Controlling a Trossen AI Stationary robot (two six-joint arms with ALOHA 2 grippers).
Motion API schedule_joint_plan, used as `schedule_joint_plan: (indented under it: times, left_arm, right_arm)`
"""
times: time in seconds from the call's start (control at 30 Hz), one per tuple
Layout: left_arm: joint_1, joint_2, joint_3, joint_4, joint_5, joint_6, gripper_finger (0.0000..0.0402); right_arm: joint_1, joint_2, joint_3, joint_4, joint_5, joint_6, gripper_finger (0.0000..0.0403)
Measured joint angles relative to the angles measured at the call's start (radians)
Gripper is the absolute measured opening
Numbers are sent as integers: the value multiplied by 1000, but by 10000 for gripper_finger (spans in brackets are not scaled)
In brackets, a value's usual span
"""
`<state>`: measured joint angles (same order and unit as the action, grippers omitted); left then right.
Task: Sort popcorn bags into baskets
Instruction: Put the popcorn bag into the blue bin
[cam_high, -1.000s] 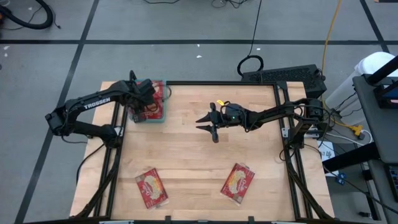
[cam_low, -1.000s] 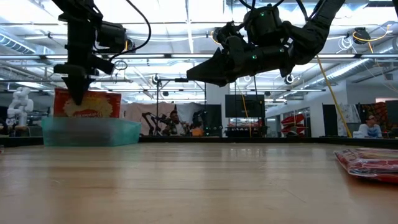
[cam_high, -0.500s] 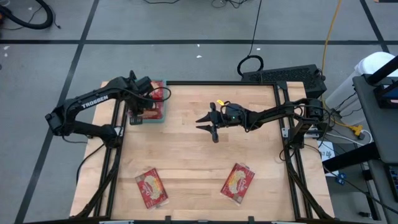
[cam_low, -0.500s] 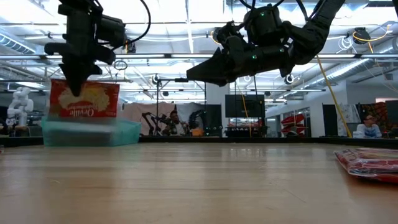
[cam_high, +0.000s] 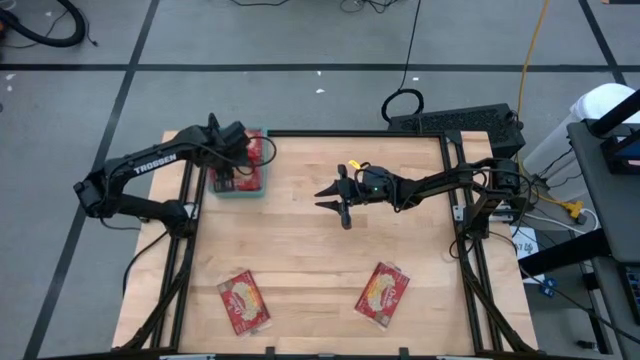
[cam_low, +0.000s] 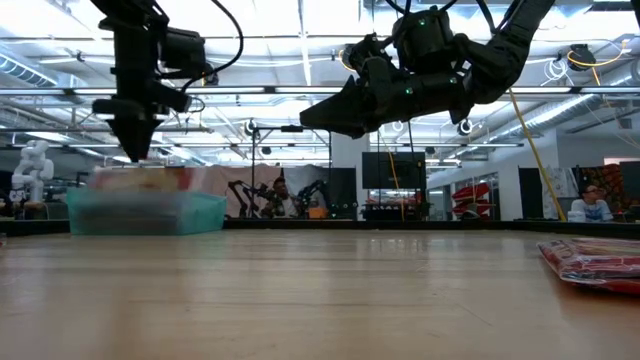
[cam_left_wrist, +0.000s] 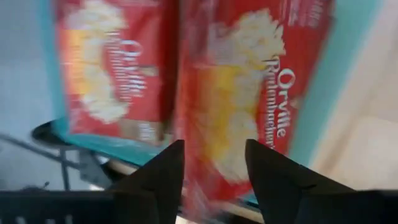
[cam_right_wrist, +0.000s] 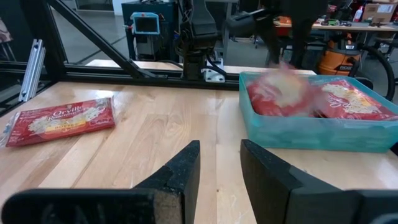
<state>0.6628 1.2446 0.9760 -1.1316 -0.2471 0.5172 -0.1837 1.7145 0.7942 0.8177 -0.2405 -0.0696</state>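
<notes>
My left gripper (cam_high: 228, 172) hangs open over the teal tray (cam_high: 266, 160) at the table's far left corner. In the left wrist view its fingers (cam_left_wrist: 214, 149) stand apart above two red popcorn bags, one lying in the tray (cam_left_wrist: 339, 68) and one dropping into it. The bag straight below (cam_left_wrist: 249, 87) is blurred. In the low view the bags (cam_low: 150, 178) show just above the tray wall (cam_low: 150, 212), under the gripper (cam_low: 135, 155). My right gripper (cam_high: 335, 205) is open and waits above the table's middle (cam_right_wrist: 219, 155). Two more bags (cam_high: 245, 300) (cam_high: 382, 292) lie flat near the near edge.
The right wrist view shows the tray (cam_right_wrist: 311, 134) ahead, with one loose bag (cam_right_wrist: 59, 119) on the wood. The low view has a bag (cam_low: 595, 262) at the right. Bare wood lies between the tray and the near bags. Black frame rails border the table.
A red bag stood upright below my left gripper in the tray, then hung tilted half a second ago. It is now dropping into the tray, clear of the fingers, so the gripper has let it go. The right arm kept still.
</notes>
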Motion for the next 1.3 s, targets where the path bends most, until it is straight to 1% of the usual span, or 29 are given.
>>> schedule_joint_plan:
  times: [0.13, 0.23, 0.37, 0.5, 0.6, 0.77, 0.87, 1.0, 1.13, 1.3]
  left_arm:
    - [0, 0, 0, 66, -25, -34, 182]
    - [0, 0, 0, 120, -24, -80, 173]
    - [0, 0, -37, 233, -24, -163, 142]
    - [0, 0, -134, 348, -34, -217, 105]
    - [-8, 0, -209, 399, -40, -270, 85]
    - [-27, 0, -292, 403, -39, -341, 63]
    - [-47, -1, -317, 406, -34, -350, 55]
    - [-82, -4, -314, 385, -24, -399, 45]
    - [-109, -19, -295, 378, -16, -417, 36]
    - [-116, -71, -251, 374, -17, -463, 26]
  right_arm:
    - [0, 0, 0, 0, 0, 1, 109]
    - [0, 0, 0, 1, 0, 1, 109]
    - [0, 0, 0, 0, 0, 1, 109]
    - [3, 0, 0, -1, 0, 5, 109]
    - [10, 0, 0, -1, 0, 5, 109]
    - [16, 0, 0, -1, 0, 6, 109]
    - [15, 0, 0, 0, 0, 18, 109]
    - [15, 0, 0, 0, 1, 38, 109]
    - [15, 0, 0, 0, 1, 74, 109]
    - [17, -13, 0, -17, 2, 156, 109]
